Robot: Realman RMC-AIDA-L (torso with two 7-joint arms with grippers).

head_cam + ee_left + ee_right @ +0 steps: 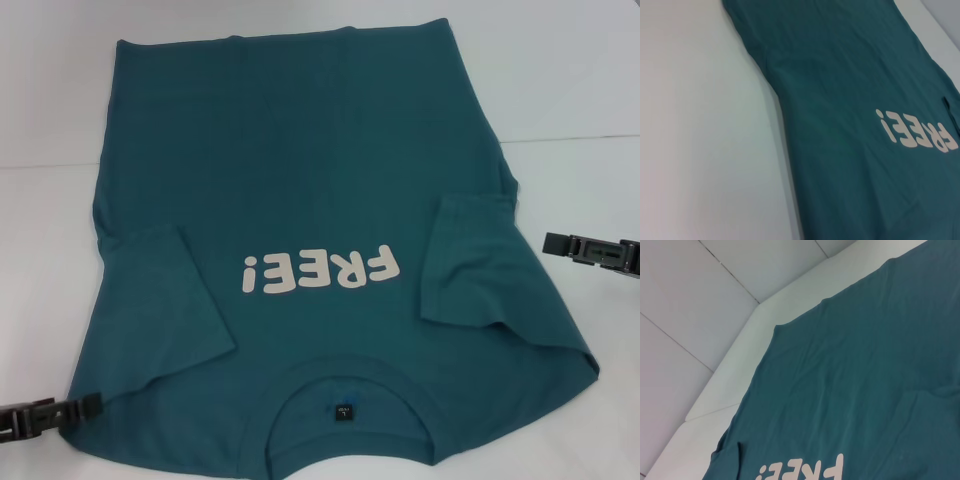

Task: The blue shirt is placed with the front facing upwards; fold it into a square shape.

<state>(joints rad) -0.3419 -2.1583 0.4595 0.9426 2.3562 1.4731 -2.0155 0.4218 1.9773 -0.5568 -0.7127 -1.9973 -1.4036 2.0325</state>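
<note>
The blue shirt (pixel 330 190) lies front up on the white table (pixel 40 230), collar nearest the robot, hem at the far end, the cream "FREE!" lettering (pixel 320 270) across the middle. Both short sleeves are already folded inward onto the body.

The left gripper (pixel 60 415) sits low at the near left, by the shoulder corner. The right gripper (pixel 590 250) hangs off the right edge, just clear of the cloth. Neither holds anything, as far as I can see. Whether their fingers are parted or closed, I can't tell.

The next step looks like the left gripper drawing its shoulder corner inward. To do it well, pinch only the shoulder edge, lift, and carry the fold evenly so the sleeves stay tucked.
</note>
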